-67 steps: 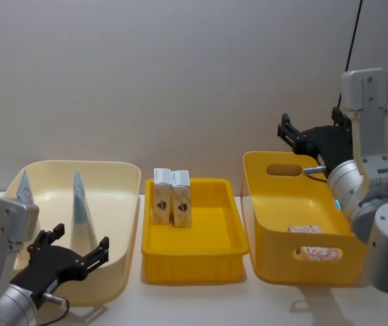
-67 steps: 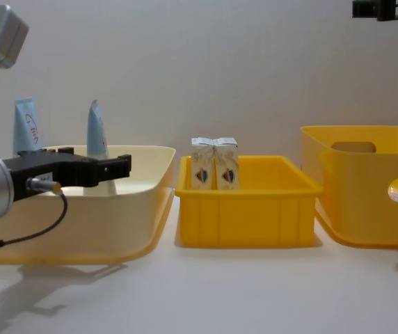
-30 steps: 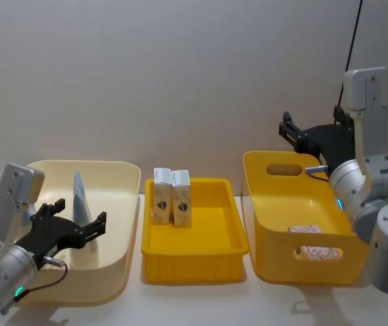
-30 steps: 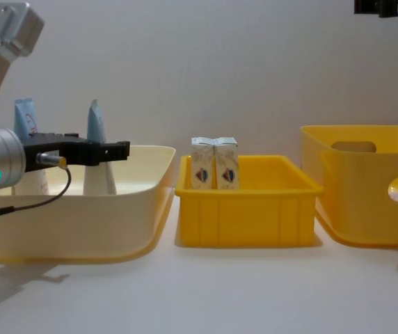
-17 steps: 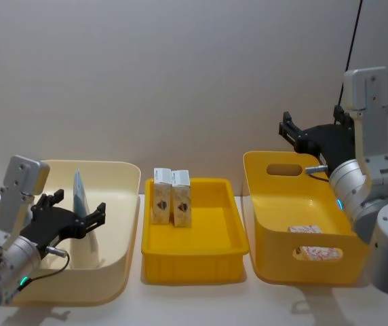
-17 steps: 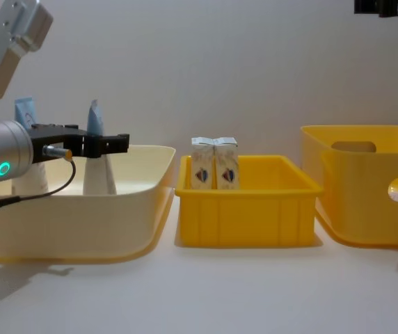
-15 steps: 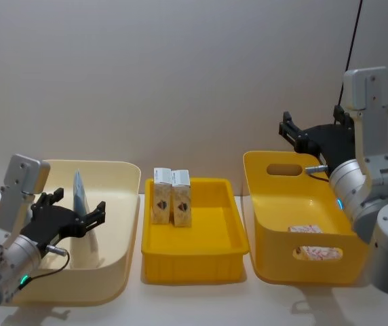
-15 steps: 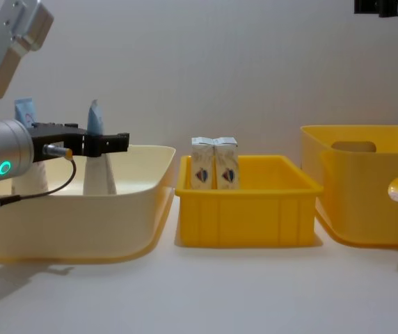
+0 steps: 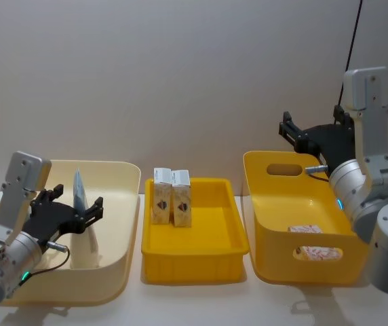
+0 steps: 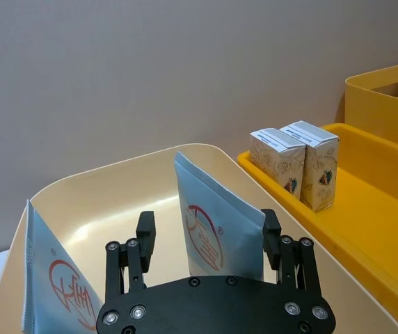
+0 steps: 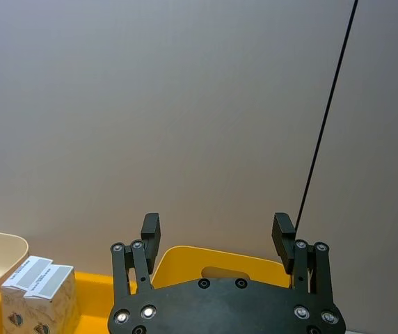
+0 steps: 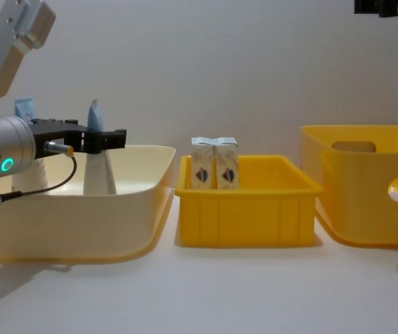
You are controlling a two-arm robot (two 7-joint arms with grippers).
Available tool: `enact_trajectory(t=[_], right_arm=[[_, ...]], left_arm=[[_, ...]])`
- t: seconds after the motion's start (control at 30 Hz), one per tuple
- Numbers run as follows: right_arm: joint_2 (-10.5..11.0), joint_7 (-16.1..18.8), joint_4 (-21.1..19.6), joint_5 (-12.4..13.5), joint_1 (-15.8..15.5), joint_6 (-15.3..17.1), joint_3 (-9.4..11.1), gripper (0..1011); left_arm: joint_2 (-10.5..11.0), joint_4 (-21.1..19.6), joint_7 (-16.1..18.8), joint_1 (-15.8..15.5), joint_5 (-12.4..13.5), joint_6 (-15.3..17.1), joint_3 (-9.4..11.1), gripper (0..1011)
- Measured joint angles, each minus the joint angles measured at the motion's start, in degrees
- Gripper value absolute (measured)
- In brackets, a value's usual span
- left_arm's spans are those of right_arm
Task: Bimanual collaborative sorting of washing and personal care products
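Over the cream bin (image 9: 123, 227), left gripper (image 9: 79, 197) reaches level, fingers (image 10: 145, 236) spread.

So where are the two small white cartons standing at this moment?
In the head view, the two small white cartons stand upright side by side at the back left of the middle shallow yellow plastic tray.

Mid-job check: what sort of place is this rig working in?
Probably a lab test bench: plain grey wall, bare white tabletop, and three plastic bins in a row. The left gripper hovers open by a tube in the cream bin; the right gripper hangs open above the deep yellow bin.
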Motion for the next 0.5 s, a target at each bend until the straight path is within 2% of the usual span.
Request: enact_trajectory(t=[0.1,0.2,0.23,0.3,0.37,0.5], right_arm=[[0.0,0.0,0.0,0.0,0.0,0.0,0.0,1001],[0.0,0.0,0.0,0.0,0.0,0.0,0.0,1001],[0.0,0.0,0.0,0.0,0.0,0.0,0.0,1001],[0.0,0.0,0.0,0.0,0.0,0.0,0.0,1001],[0.0,0.0,0.0,0.0,0.0,0.0,0.0,1001],[0.0,0.0,0.0,0.0,0.0,0.0,0.0,1001]], left_arm=[[0.0,0.1,0.1,-0.1,0.1,0.0,0.0,904],[-0.1,0.1,0.1,-0.1,0.2,-0.1,0.0,795],[-0.1,0.1,0.1,-0.1,0.2,-0.1,0.0,795],[-0.1,0.2,0.2,-0.2,0.3,-0.1,0.0,700],[-0.1,0.2,0.2,-0.2,0.3,-0.1,0.0,670],[-0.1,0.3,0.3,-0.2,0.4,-0.1,0.0,541]])
